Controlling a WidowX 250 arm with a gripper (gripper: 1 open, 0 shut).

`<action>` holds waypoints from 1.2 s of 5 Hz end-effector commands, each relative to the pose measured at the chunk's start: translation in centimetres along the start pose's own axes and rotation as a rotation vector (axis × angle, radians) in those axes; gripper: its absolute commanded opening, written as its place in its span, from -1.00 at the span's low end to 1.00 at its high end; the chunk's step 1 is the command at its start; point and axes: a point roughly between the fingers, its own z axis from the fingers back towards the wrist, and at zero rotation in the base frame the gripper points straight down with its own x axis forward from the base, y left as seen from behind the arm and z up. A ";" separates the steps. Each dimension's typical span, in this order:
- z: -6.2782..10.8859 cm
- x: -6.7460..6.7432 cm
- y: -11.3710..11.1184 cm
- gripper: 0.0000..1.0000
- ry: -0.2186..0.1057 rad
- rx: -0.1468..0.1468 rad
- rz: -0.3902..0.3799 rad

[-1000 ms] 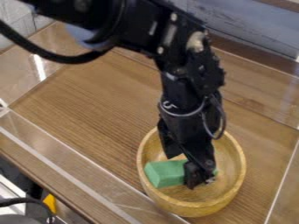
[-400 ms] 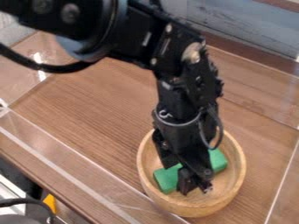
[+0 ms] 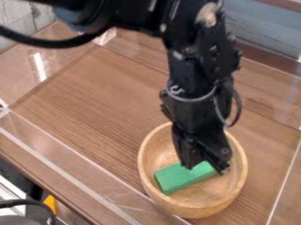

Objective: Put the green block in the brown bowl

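The green block (image 3: 182, 178) lies tilted inside the brown bowl (image 3: 150, 169), which stands on the wooden table at the lower right. My black gripper (image 3: 203, 158) hangs over the bowl, its tip just above the block's far right end. The fingers look pressed together with nothing between them. The block rests on the bowl's bottom, free of the gripper. The arm's dark body hides the far part of the bowl's rim.
A wood-grain tabletop (image 3: 94, 97) is enclosed by clear plastic walls (image 3: 47, 145) along the front and left. A yellow-and-black object (image 3: 45, 207) sits at the bottom left, outside the wall.
The gripper has let go of the green block, which now lies in the bowl. The arm has shifted slightly right and up, and its fingers have shut.
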 end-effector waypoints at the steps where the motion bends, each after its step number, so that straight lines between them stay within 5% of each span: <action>1: 1.9 1.6 1.2 -1.00 -0.042 -0.005 -0.031; 3: 3.7 3.3 4.2 -1.00 -0.056 0.004 -0.044; 4: 5.0 3.8 6.9 -1.00 -0.063 0.025 0.031; 6: 3.3 6.1 9.0 -1.00 -0.050 0.040 0.089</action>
